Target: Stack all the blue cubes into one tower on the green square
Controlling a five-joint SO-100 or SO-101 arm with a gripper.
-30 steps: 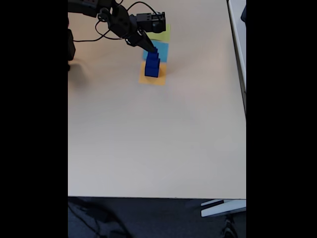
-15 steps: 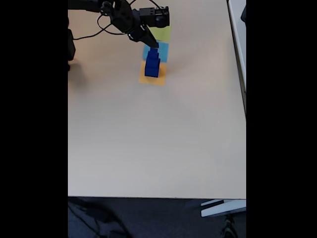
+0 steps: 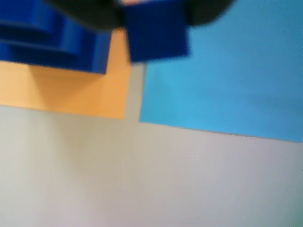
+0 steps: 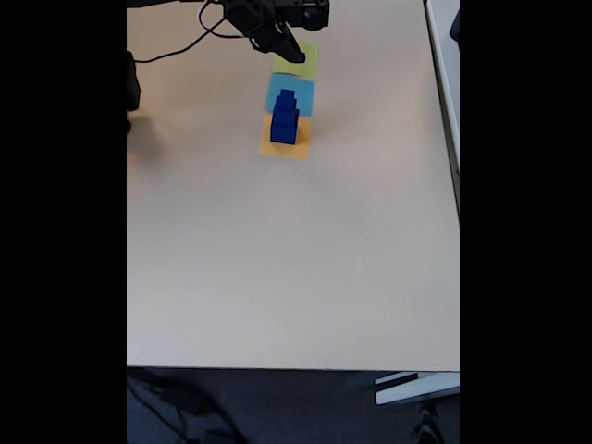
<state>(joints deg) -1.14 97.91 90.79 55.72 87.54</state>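
Note:
A tower of dark blue cubes (image 4: 284, 118) stands on the orange square (image 4: 283, 146); the wrist view shows it at the top left (image 3: 52, 42). My gripper (image 4: 292, 54) hangs at the far end of the table over the near edge of the green square (image 4: 301, 63). In the wrist view the gripper (image 3: 154, 12) is shut on a small blue cube (image 3: 156, 35), with dark fingers (image 3: 90, 12) on either side. The held cube hangs above the gap between the orange square (image 3: 71, 90) and the light-blue square (image 3: 227, 80).
The three flat squares lie in a row, with the light-blue square (image 4: 291, 92) between green and orange. The arm and its cable (image 4: 185, 46) reach in from the top left. The beige table (image 4: 296, 259) is bare toward the near edge.
The gripper has lifted from the tower's top and moved away toward the green square at the far end, taking a small blue cube with it.

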